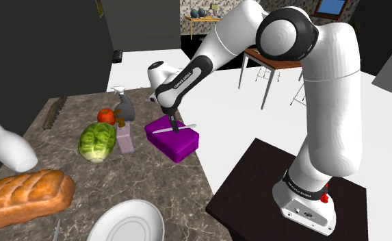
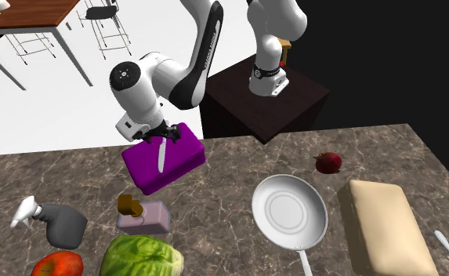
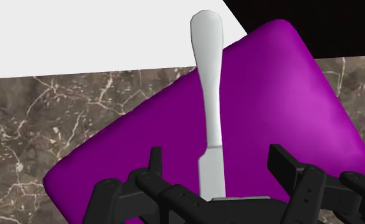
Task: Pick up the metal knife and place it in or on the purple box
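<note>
- At the shoulder view's far left a white jug (image 1: 6, 147) stands on the marbled brown desk (image 1: 153, 181). A loaf of bread (image 1: 23, 196) lies in front of it, nearer the camera.
- Next comes a green lettuce (image 1: 97, 142), with a red tomato (image 1: 106, 116) just behind it.
- A grey spray bottle (image 1: 125, 107) stands beside the tomato. A small pink bottle (image 1: 126, 139) with a brown cap stands just beside the lettuce.
- A round white pan (image 1: 127, 222) lies at the desk's near edge.
- The purple box (image 1: 180, 145) lies near the desk's right edge, to the right of the pink bottle and apart from it.
- The pale grey knife (image 3: 209, 121) lies flat on top of the box. In the wrist view its rounded handle end reaches past the box's far edge.
- The black fingers (image 3: 288, 167) hang just above the box, over the blade end of the knife. They stand apart, one on each side of the blade, and neither touches it.
- The white arm (image 1: 324, 103) rises from the dark stand (image 1: 256, 192) at the shoulder view's lower right and bends over to the box.
</note>
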`<state>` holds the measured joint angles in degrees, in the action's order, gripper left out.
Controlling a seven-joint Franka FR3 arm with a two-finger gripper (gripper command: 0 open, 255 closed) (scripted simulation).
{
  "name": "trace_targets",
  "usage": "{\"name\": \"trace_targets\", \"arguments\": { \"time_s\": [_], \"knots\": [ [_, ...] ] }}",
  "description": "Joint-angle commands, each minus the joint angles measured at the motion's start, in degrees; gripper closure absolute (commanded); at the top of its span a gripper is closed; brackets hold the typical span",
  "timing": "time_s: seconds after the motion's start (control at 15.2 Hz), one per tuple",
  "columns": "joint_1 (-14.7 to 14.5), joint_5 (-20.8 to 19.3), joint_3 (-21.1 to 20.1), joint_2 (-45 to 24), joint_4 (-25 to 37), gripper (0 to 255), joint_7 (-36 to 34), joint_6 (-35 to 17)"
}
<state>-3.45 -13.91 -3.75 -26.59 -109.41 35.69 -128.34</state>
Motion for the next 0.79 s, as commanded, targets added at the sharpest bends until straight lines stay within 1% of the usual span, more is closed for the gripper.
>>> {"name": "trace_targets", "arguments": {
  "time_s": [0.0,0.26,0.73],
  "knots": [
    [0.0,0.0,0.0,0.0,0.0,0,0.0,-0.1],
    [-0.3,1.1,-0.7,3.5,2.5,0,0.7,6.1],
    [-0.3,1.1,-0.7,3.5,2.5,0,0.7,6.1]
  ]
}}
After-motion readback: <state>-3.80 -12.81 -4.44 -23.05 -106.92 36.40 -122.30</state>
